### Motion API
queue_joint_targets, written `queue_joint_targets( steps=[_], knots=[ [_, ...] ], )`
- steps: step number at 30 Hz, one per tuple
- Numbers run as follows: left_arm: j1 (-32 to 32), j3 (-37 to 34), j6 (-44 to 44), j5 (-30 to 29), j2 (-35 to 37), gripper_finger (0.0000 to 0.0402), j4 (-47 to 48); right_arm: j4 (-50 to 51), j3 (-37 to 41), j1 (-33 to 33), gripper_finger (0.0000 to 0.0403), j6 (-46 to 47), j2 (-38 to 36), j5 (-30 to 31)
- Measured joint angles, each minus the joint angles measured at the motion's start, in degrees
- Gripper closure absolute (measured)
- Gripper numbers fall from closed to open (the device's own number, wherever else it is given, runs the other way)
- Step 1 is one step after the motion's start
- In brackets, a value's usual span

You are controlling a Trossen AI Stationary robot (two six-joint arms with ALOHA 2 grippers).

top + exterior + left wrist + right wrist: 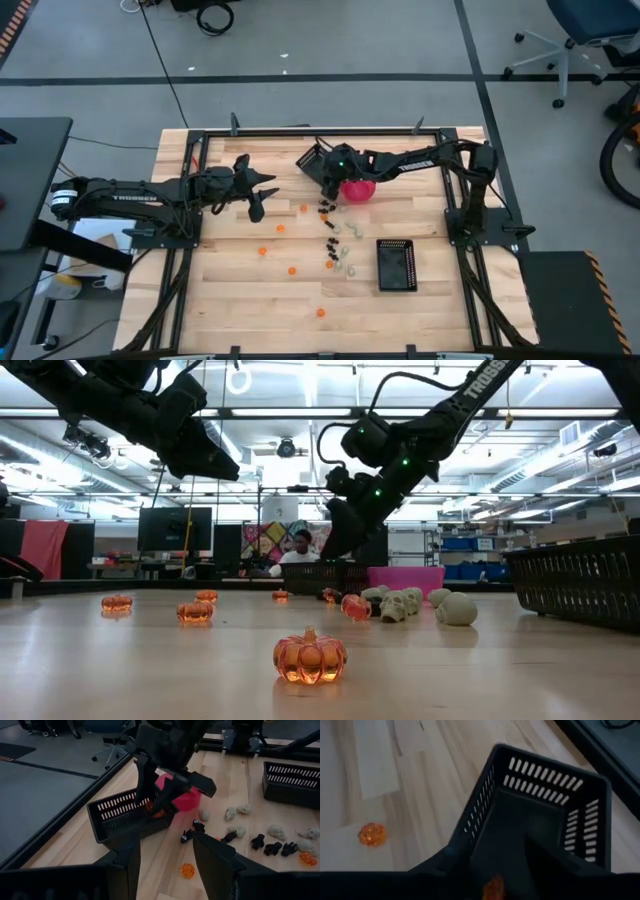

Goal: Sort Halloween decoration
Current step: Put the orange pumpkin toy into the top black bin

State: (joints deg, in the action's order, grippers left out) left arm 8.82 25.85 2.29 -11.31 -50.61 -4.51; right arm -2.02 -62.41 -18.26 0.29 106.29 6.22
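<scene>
right gripper over the far basket with an orange pumpkin between its fingers

the right gripper hangs over the black slotted plastic basket at the far side of the pale wooden table, its fingers opening to let go of a tiny translucent orange pumpkin trinket. the left gripper waits above the table's left half, fingers spread wide and empty. loose orange pumpkins, small black figures and pale whitish skulls lie scattered mid-table near the round pink bowl, with a second black mesh basket nearer the front. the risk: the pumpkin looks slick and round, so a release near the low rim could send it bouncing out onto the table; the tilted basket could also shift if bumped.
</scene>
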Motion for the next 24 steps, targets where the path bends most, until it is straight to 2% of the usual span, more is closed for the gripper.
queue_joint_targets(
  steps=[4, 9, 17, 24],
  knots=[
    [0.0, 0.0, -0.09, -0.01, -0.01, 0.0246, 0.03, 0.04, -0.03, 1.38, 0.0193, -0.1, -2.72, 1.04],
    [0.0, 0.0, -0.09, 0.0, -0.02, 0.0246, 0.04, -0.96, -0.07, 7.26, 0.0194, -3.1, -4.93, 7.68],
    [0.0, 0.0, 0.18, -0.02, 0.0, 0.0246, -1.14, -11.32, -0.13, 10.91, 0.0194, -2.74, 0.68, -0.11],
    [0.02, 0.0, -0.08, -0.02, 0.0, 0.0246, -1.21, -19.51, -0.62, 13.0, 0.0195, -1.33, 7.54, -0.22]
  ],
)
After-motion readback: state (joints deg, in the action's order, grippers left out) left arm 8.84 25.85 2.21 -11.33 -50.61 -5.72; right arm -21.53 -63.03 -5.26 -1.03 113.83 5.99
